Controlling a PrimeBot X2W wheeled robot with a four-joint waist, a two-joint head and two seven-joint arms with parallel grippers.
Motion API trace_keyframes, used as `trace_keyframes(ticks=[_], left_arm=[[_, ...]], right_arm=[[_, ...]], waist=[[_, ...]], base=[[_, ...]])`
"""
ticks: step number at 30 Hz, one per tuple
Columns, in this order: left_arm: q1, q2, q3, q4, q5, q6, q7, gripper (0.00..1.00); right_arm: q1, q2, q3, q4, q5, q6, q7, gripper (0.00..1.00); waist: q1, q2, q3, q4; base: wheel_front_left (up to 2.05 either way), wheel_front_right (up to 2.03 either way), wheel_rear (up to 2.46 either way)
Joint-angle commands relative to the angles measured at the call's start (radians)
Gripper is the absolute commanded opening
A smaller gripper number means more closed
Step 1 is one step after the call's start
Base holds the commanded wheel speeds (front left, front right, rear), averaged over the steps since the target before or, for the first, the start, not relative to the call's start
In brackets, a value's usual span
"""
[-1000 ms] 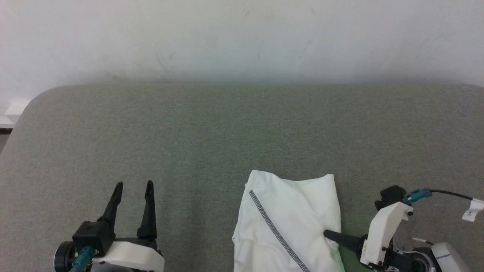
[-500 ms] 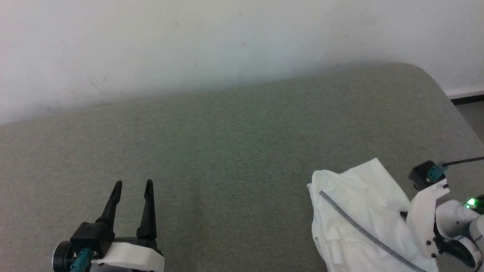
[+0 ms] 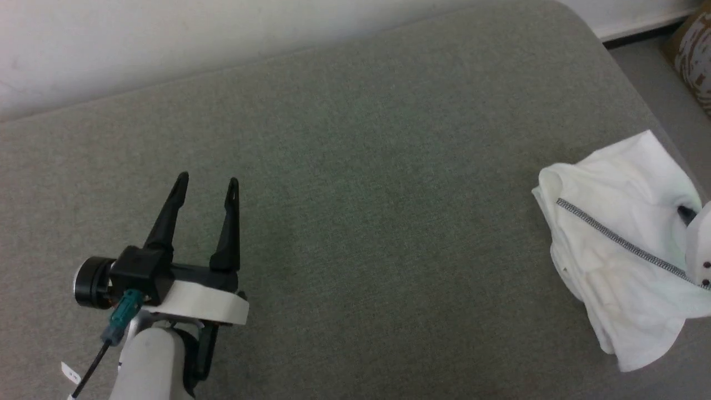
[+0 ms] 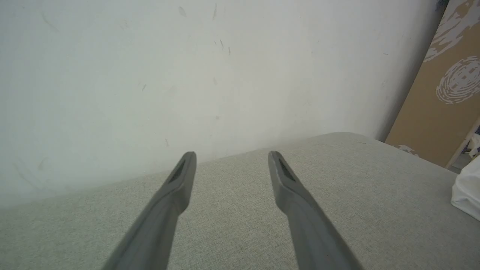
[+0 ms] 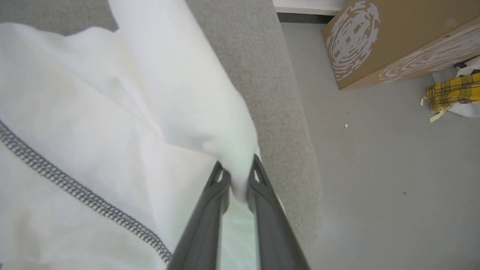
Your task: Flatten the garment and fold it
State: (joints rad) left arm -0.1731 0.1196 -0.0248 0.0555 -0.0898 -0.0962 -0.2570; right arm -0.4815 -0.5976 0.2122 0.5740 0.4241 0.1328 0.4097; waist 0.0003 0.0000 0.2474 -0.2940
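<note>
The garment (image 3: 611, 222) is a white shirt with a dark grey stitched seam, bunched in a folded heap at the right edge of the grey table (image 3: 355, 166). My right gripper (image 5: 237, 173) is shut on a fold of the garment (image 5: 112, 112) near the table's right edge; in the head view just a dark fingertip (image 3: 685, 212) and pale wrist shell show at the frame's right border. My left gripper (image 3: 206, 186) hovers open over bare table at the lower left, far from the cloth, nothing between its fingers (image 4: 176, 187). A white corner of the garment (image 4: 467, 191) shows at the right of the left wrist view.
A white wall (image 3: 166, 33) runs behind the table. Right of the table is grey floor (image 5: 375, 168) with a brown patterned cardboard box (image 5: 393, 37) and a yellow checked cloth (image 5: 452, 93). The table's rounded right edge (image 5: 292, 150) lies just beside the held fold.
The head camera has swung right and tilted down, so the table shifted left and up in the picture. The right gripper stays shut on the garment, which now sits higher at the frame's right. The left gripper stays open.
</note>
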Motion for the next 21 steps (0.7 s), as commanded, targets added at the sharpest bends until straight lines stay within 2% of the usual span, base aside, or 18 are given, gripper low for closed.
trace_keyframes(ticks=[1,2,3,4,5,9,14,17,21], left_arm=[[-0.017,0.006,-0.006,0.0,0.012,-0.005,-0.005,1.0],[-0.026,0.007,-0.01,0.001,0.014,-0.006,-0.005,1.0],[-0.032,0.007,-0.015,0.003,0.014,-0.006,-0.005,1.0],[-0.038,0.006,-0.017,0.005,0.014,-0.006,-0.005,1.0],[-0.042,0.004,-0.019,0.008,0.013,-0.006,-0.005,1.0],[-0.04,-0.006,-0.017,0.016,0.002,-0.001,-0.005,1.0],[-0.001,-0.019,-0.003,0.027,-0.015,0.006,-0.005,1.0],[0.038,-0.028,0.007,0.033,-0.025,0.011,-0.005,1.0],[0.092,-0.039,0.02,0.03,-0.041,0.016,-0.005,1.0]], right_arm=[[-0.026,0.021,-0.016,0.025,0.002,-0.002,-0.028,0.0],[-0.037,0.032,-0.027,0.056,0.002,-0.002,-0.05,0.0],[-0.046,0.04,-0.034,0.084,0.0,-0.002,-0.075,0.24],[-0.055,0.047,-0.047,0.112,-0.002,-0.002,-0.104,0.49],[-0.061,0.05,-0.058,0.145,-0.007,-0.002,-0.128,1.0],[-0.064,0.057,-0.093,0.234,-0.022,-0.002,-0.254,1.0],[-0.018,0.055,-0.129,0.27,-0.052,-0.002,-0.393,1.0],[0.041,0.072,-0.168,0.237,-0.078,-0.002,-0.488,1.0],[0.158,0.135,-0.233,0.128,-0.115,-0.002,-0.571,1.0]], waist=[[-0.0003,0.0,0.107,-0.042],[-0.0003,0.0,0.113,-0.038],[-0.0003,0.0,0.117,-0.033],[-0.0003,0.0,0.119,-0.029],[-0.0003,0.0,0.12,-0.024],[-0.0003,0.0,0.101,0.0],[-0.0003,0.0,0.028,0.031],[-0.0003,0.0,-0.031,0.053],[-0.0003,0.0,-0.097,0.083]], base=[[0.0,0.0,0.0],[0.0,0.0,0.0],[0.0,0.0,0.0],[0.0,0.0,0.0],[0.0,0.0,0.0],[0.0,0.0,0.0],[0.0,0.0,0.0],[0.0,0.0,0.0],[0.0,0.0,0.0]])
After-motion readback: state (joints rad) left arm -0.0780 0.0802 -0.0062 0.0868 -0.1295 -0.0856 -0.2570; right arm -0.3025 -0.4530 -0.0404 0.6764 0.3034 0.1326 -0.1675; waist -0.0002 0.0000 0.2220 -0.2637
